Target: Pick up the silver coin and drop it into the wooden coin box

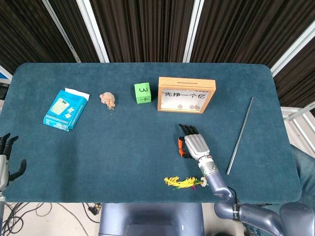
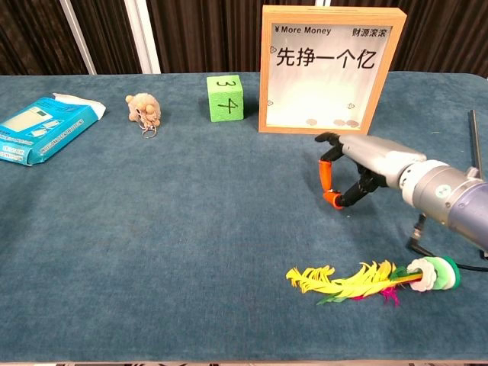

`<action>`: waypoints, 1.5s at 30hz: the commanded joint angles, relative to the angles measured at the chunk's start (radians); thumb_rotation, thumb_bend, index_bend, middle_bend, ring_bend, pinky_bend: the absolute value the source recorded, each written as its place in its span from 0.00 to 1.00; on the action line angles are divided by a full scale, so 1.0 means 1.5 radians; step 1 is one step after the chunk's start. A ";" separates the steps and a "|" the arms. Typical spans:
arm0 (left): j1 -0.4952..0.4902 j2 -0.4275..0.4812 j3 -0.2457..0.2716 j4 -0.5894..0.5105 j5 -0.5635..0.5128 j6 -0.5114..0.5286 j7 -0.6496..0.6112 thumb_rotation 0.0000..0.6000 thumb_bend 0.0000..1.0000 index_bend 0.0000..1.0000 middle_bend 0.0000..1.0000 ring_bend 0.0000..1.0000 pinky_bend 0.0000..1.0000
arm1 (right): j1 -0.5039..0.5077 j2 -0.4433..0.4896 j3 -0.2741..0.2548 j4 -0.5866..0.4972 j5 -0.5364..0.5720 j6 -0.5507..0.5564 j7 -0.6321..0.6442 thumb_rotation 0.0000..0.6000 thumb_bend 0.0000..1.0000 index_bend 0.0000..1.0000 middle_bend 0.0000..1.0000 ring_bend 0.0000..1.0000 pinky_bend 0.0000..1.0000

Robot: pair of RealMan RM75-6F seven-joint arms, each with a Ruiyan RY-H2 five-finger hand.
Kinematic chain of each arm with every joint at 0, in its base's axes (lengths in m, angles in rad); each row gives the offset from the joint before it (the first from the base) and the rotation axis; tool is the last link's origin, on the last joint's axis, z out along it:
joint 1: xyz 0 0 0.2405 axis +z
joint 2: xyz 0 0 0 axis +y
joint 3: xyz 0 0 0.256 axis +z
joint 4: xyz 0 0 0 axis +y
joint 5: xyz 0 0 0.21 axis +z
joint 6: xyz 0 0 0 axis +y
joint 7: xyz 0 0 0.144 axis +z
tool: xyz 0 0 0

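Note:
The wooden coin box (image 1: 160, 94) stands upright at the table's back centre, its glass front toward me, with a few coins lying at its bottom (image 2: 264, 69). My right hand (image 1: 195, 145) (image 2: 369, 162) hovers just in front of the box's right half. Its orange-tipped thumb and a finger (image 2: 329, 198) are pinched together just above the cloth. The silver coin is too small to make out between them, and no coin lies on the cloth below. My left hand (image 1: 6, 162) hangs at the near left edge, fingers apart and holding nothing.
A green numbered cube (image 1: 142, 93) sits left of the box, then a small plush keychain (image 1: 108, 100) and a blue packet (image 1: 65, 109). A metal rod (image 1: 240, 135) lies at the right. A yellow feather shuttlecock (image 2: 366, 278) lies by the near edge under my right forearm.

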 commanded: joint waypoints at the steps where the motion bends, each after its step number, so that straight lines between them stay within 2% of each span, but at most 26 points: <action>1: 0.000 0.000 0.000 0.000 0.001 0.000 0.000 1.00 0.40 0.15 0.03 0.04 0.00 | -0.004 0.014 0.006 -0.015 -0.001 0.009 0.005 1.00 0.48 0.69 0.01 0.00 0.00; 6: 0.000 0.000 0.000 0.000 0.000 0.001 -0.002 1.00 0.40 0.15 0.03 0.04 0.00 | -0.009 0.045 0.016 -0.051 -0.001 0.022 0.006 1.00 0.49 0.70 0.01 0.00 0.00; 12: 0.001 0.000 0.000 -0.001 0.000 0.001 -0.003 1.00 0.40 0.15 0.03 0.04 0.00 | -0.015 0.163 0.055 -0.189 0.021 0.016 0.018 1.00 0.49 0.70 0.01 0.00 0.00; 18: 0.001 -0.001 -0.001 -0.002 -0.002 0.001 -0.003 1.00 0.40 0.15 0.03 0.04 0.00 | -0.002 0.286 0.117 -0.306 0.090 -0.023 0.027 1.00 0.49 0.70 0.01 0.00 0.00; 26: 0.001 -0.002 -0.002 -0.003 -0.003 0.002 -0.005 1.00 0.40 0.15 0.03 0.04 0.00 | 0.046 0.391 0.186 -0.355 0.214 -0.064 0.017 1.00 0.49 0.71 0.01 0.00 0.00; 30: 0.001 -0.001 -0.003 -0.003 -0.003 0.002 -0.007 1.00 0.40 0.15 0.03 0.04 0.00 | 0.085 0.428 0.212 -0.346 0.277 -0.104 0.029 1.00 0.49 0.72 0.01 0.00 0.00; 34: 0.001 -0.001 -0.004 -0.004 -0.006 -0.001 -0.011 1.00 0.40 0.15 0.03 0.04 0.00 | 0.131 0.450 0.218 -0.304 0.331 -0.154 0.032 1.00 0.49 0.73 0.01 0.00 0.00; 45: -0.002 0.007 -0.011 -0.012 -0.028 -0.016 -0.025 1.00 0.40 0.15 0.03 0.04 0.00 | 0.260 0.407 0.198 -0.098 0.436 -0.217 0.028 1.00 0.49 0.75 0.01 0.00 0.00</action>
